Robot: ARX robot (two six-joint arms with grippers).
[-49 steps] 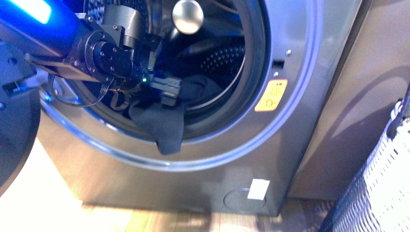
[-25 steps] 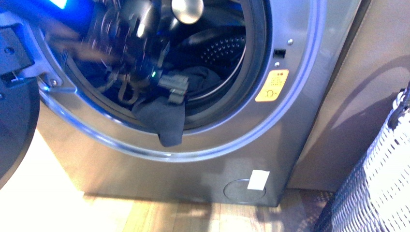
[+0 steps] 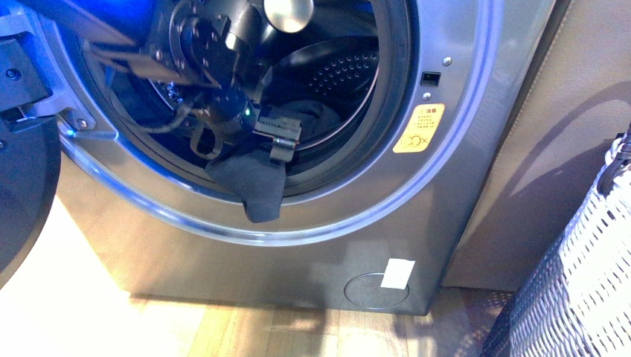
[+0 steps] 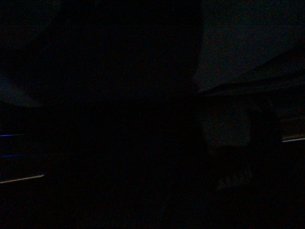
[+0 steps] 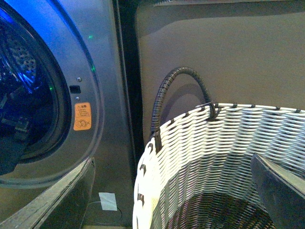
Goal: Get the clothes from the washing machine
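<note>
Grey metal washing machine (image 3: 312, 245), a front-loader, with its round porthole open and a blue glow along the rim. Its black-rimmed door (image 3: 22, 201) is swung out at the machine's left side. Inside, the perforated steel drum (image 3: 338, 74) shines.

The robot's left arm (image 3: 193, 44) reaches into the machine's opening from the upper left. The left gripper (image 3: 280, 140) sits low in the mouth of the machine, right at the front lip.

The clothes (image 3: 258, 190), dark and limp, lie directly under and behind that gripper. One fold spills over the machine's lower rim and hangs down the front. More dark fabric is heaped just inside the drum, beyond the gripper. Black gripper parts against dark cloth hide how the jaws stand, so I cannot tell whether the gripper is clenched on the garment or released. The left wrist view is dark.

A yellow sticker (image 3: 419, 128) sits on the machine's face to the right of the porthole. A white label (image 3: 398, 274) is stuck low on the machine's front panel. Pale wooden floor (image 3: 260, 335) runs beneath the machine.

A woven white-and-dark basket (image 5: 214, 143) with a dark looped handle (image 5: 183, 81) stands to the right of the machine, apart from it. The right gripper (image 5: 172, 157) is at the basket, away from the machine. Its two dark fingers (image 5: 279, 191) show at opposite sides of its wrist view, spread wide and released.
</note>
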